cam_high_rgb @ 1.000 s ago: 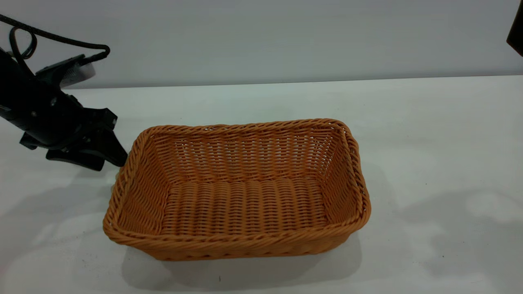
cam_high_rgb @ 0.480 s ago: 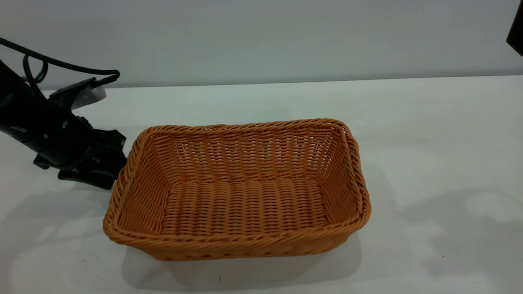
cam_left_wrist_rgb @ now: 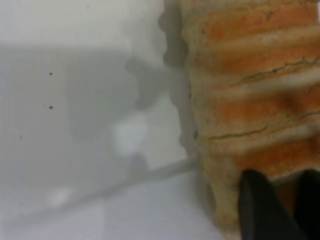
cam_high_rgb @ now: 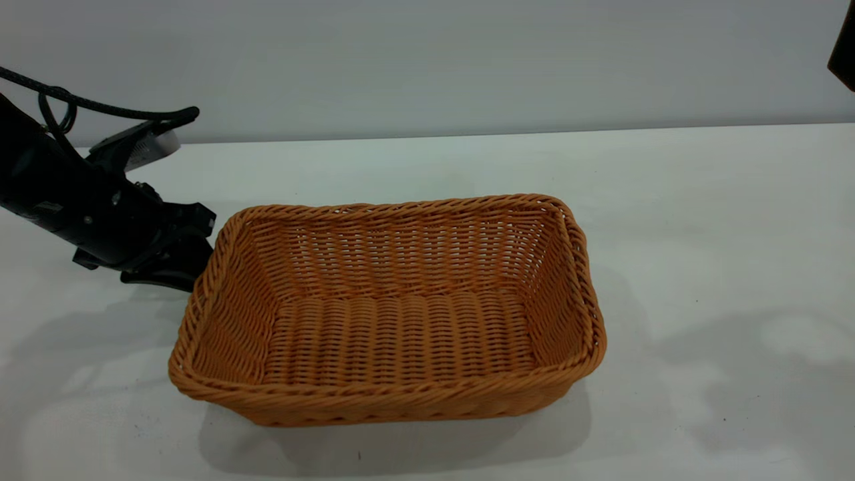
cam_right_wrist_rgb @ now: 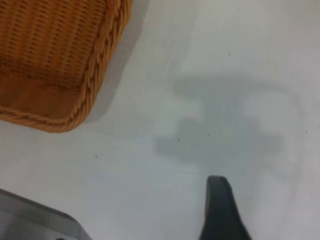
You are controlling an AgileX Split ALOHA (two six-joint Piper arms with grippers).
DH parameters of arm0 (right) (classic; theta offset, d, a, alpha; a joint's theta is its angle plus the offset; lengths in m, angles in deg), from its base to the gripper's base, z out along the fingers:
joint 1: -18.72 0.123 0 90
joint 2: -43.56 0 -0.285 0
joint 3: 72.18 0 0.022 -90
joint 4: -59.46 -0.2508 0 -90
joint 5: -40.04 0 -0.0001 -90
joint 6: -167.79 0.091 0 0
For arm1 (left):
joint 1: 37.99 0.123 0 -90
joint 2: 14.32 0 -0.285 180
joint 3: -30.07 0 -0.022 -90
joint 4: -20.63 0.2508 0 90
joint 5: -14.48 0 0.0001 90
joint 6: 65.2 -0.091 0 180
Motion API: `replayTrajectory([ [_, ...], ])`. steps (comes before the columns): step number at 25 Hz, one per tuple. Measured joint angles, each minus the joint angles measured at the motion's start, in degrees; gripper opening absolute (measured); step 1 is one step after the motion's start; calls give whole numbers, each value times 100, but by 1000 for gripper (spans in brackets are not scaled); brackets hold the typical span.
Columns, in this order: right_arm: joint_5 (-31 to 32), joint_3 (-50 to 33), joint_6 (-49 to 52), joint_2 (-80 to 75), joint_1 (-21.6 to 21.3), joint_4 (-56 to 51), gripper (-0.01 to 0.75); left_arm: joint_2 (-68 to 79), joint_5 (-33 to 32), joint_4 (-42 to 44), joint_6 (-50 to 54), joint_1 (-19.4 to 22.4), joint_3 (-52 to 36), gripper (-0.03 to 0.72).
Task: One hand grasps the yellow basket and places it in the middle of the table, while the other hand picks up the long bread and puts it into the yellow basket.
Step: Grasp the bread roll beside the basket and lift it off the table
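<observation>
The yellow basket [cam_high_rgb: 394,314] stands empty on the white table [cam_high_rgb: 701,220], near its middle. My left gripper [cam_high_rgb: 184,257] is low at the basket's left side, its tips hidden behind the rim. In the left wrist view the long bread [cam_left_wrist_rgb: 250,85] lies on the table, ridged orange and cream. My left gripper [cam_left_wrist_rgb: 287,205] is closing on the bread's tapered end, which sits between its dark fingers [cam_left_wrist_rgb: 260,210]. The bread is hidden in the exterior view. My right gripper [cam_right_wrist_rgb: 280,200] is open and empty over bare table, away from the basket's corner [cam_right_wrist_rgb: 75,100].
The right arm shows only as a dark corner [cam_high_rgb: 843,47] at the top right of the exterior view. A grey wall runs behind the table's far edge. Bare table lies in front of and to the right of the basket.
My left gripper has moved to the right and come up against the basket's left side. The basket and the right arm have not moved.
</observation>
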Motion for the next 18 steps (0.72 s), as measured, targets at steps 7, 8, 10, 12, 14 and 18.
replayTrajectory([
  [7, -11, 0, 0, 0, 0, 6, 499, 0, 33, 198, -1, 0, 0, -3],
  [8, -11, 0, 0, 0, 0, 6, 497, 0, 35, 198, -1, 0, 0, -4],
  [10, -11, 0, 0, 0, 0, 6, 497, 0, 40, 204, -1, 0, 0, -6],
  [12, -11, 0, 0, 0, 0, 6, 497, -64, 71, 247, -1, 0, 0, -6],
  [14, -11, 0, 0, 0, 0, 10, 497, -212, 132, 288, -1, 0, 0, -8],
  [18, -11, 0, 0, 0, 0, 10, 497, -661, 221, 288, 4, 2, 0, -8],
])
